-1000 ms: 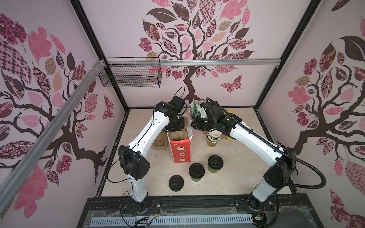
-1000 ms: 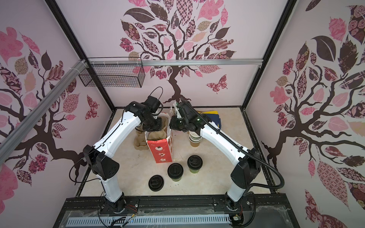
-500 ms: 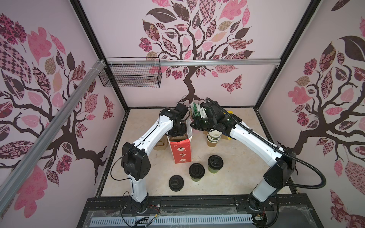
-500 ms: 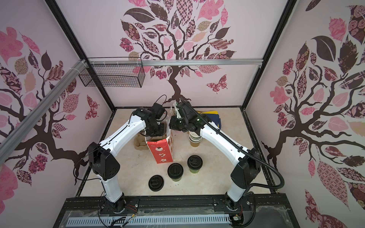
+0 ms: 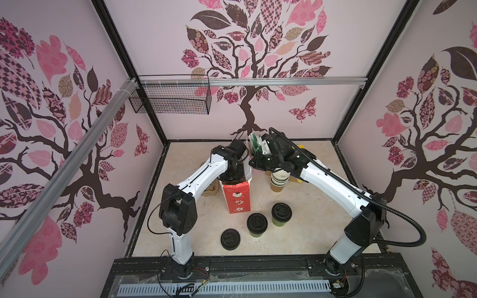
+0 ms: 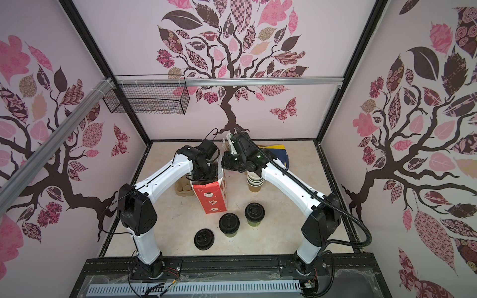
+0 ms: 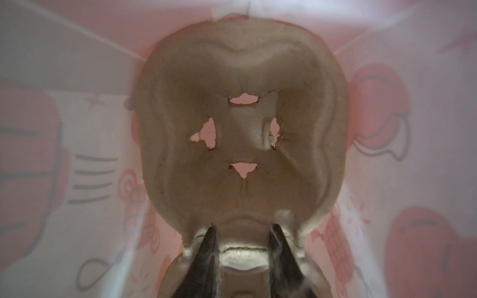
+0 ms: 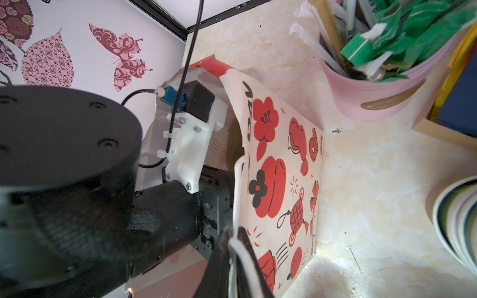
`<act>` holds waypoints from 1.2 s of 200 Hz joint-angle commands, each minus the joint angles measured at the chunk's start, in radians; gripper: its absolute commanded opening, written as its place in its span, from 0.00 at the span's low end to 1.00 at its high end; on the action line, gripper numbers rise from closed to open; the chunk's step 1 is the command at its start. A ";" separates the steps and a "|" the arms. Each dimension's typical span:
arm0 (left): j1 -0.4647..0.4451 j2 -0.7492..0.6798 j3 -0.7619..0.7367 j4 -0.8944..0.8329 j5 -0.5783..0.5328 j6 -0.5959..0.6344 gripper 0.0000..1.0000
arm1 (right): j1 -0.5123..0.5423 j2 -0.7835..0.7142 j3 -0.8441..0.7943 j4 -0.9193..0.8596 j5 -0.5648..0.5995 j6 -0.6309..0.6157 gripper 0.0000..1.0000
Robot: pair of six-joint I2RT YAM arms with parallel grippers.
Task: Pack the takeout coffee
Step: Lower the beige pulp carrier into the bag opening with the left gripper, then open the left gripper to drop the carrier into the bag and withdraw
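Pink tree-print walls box in a beige marbled bench. I count two lidded coffees, one loose lid lying flat, one stack of empty cups and one red-and-white bag.

Both coffees stand upright toward the front of the bench, long axes vertical and black sip lids up. The nearer cup is just beside the farther cup, and both are outside the bag.

My left claw is sunk inside the bag, hidden in both top views. Only its wrist camera shows the fingers pinching the rim of a pulp carrier. A second carrier sits on the bench beside the bag.

My right claw is clamped on the bag's white handle, which only its wrist view shows, along with a pink pot of straws.
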 commanded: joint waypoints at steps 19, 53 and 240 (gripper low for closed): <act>-0.005 0.044 -0.044 0.042 0.004 -0.004 0.21 | 0.002 -0.009 0.028 0.002 -0.006 0.004 0.11; -0.004 0.064 -0.067 0.058 0.010 0.002 0.22 | 0.002 -0.009 0.023 0.002 -0.007 0.008 0.11; -0.004 -0.082 -0.059 0.124 0.010 0.000 0.64 | 0.002 -0.012 -0.004 -0.006 0.019 0.002 0.11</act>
